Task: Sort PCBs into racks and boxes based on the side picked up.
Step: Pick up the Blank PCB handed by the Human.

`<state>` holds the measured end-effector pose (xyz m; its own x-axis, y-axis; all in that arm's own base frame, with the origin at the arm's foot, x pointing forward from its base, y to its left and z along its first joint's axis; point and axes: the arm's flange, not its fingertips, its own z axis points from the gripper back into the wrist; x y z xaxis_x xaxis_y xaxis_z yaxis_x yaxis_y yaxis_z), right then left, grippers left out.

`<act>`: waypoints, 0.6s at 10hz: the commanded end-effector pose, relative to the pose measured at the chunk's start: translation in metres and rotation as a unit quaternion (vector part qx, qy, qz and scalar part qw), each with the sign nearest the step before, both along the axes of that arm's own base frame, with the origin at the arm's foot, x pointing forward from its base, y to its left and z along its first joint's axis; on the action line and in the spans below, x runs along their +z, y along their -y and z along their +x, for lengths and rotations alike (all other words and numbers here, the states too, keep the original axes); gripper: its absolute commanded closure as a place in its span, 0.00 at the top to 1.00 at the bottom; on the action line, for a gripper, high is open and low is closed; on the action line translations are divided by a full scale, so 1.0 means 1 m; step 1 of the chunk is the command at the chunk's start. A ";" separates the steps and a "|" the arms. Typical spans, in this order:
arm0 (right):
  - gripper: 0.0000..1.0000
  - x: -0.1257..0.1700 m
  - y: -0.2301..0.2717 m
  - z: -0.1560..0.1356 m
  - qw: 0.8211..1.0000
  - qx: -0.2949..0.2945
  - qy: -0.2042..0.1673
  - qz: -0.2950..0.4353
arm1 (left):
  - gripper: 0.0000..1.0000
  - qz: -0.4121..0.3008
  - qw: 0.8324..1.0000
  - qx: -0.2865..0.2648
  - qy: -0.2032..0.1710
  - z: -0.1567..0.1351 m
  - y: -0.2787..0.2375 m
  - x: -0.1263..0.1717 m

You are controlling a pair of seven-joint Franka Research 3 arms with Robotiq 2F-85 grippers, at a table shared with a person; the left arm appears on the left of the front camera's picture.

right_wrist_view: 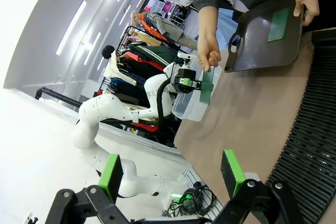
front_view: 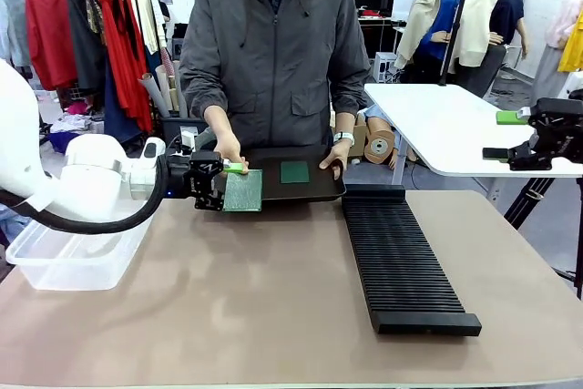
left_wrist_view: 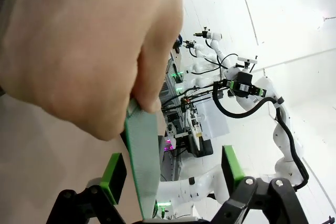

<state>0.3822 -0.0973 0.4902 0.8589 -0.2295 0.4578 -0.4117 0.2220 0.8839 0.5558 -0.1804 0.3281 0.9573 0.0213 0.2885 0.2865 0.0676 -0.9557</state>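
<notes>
Your left fingers (left_wrist_view: 113,174) gape wide either side of 1 PCB (front_view: 243,190), not clamped. A person's hand (front_view: 226,147) holds it over the worktop's (front_view: 273,316) far edge. Right fingers (right_wrist_view: 111,174) are wide open and empty. 2nd PCB (front_view: 294,171) lies on the tray (front_view: 321,188). Rack (front_view: 401,257) sits right, box (front_view: 55,268) at the left edge.

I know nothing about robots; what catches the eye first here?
A person's hand holds a green PCB inside the open left pincer, over the far edge of the table. A second PCB lies on the black tray the person steadies, just left of the long ribbed rack's far end.
</notes>
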 end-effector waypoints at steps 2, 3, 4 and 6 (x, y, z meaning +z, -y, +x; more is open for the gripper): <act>1.00 0.002 0.000 0.000 1.000 0.001 0.002 0.004 | 0.53 -0.008 1.000 0.012 -0.010 0.005 -0.006 -0.006; 1.00 0.002 0.000 0.000 1.000 0.001 0.002 0.004 | 0.34 -0.010 1.000 0.013 -0.013 0.005 -0.008 -0.007; 1.00 0.002 0.000 0.000 1.000 0.001 0.002 0.004 | 0.15 -0.013 1.000 0.014 -0.014 0.005 -0.009 -0.006; 1.00 0.002 0.000 0.000 1.000 0.001 0.002 0.004 | 0.00 -0.017 1.000 0.014 -0.015 0.005 -0.012 -0.007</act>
